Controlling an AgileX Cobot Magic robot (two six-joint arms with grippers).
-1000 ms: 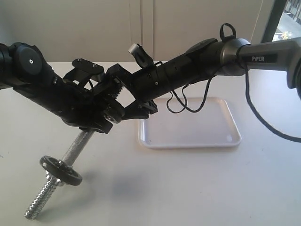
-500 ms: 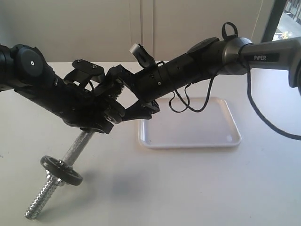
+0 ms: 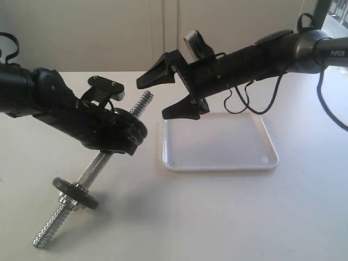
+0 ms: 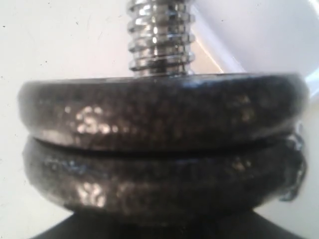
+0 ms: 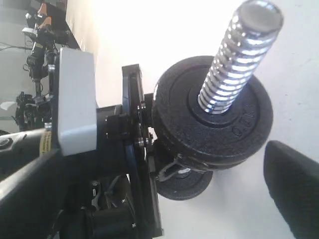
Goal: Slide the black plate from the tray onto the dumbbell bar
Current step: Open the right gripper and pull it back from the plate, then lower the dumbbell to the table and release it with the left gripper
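The dumbbell bar [image 3: 87, 174] slants up from the table, and my left gripper [image 3: 117, 138] is shut on its middle. Two black plates [image 3: 136, 128] sit stacked on its upper threaded end [image 3: 144, 102], against the left gripper. In the left wrist view these plates [image 4: 159, 109] fill the frame, and they show again in the right wrist view [image 5: 234, 134]. A third black plate [image 3: 76, 193] sits low on the bar. My right gripper [image 3: 166, 92] hangs open and empty just right of the bar's tip. The white tray [image 3: 217, 155] holds nothing.
The bar's lower threaded end [image 3: 46, 234] rests on the white table. The tray's corner [image 4: 259, 30] lies close to the right of the bar's tip. A wall of pale cabinets [image 3: 163, 32] stands behind the table.
My right gripper has let go, opened, and drawn back up and to the right, away from the bar. A black plate now sits on the upper end. The bar shifted slightly.
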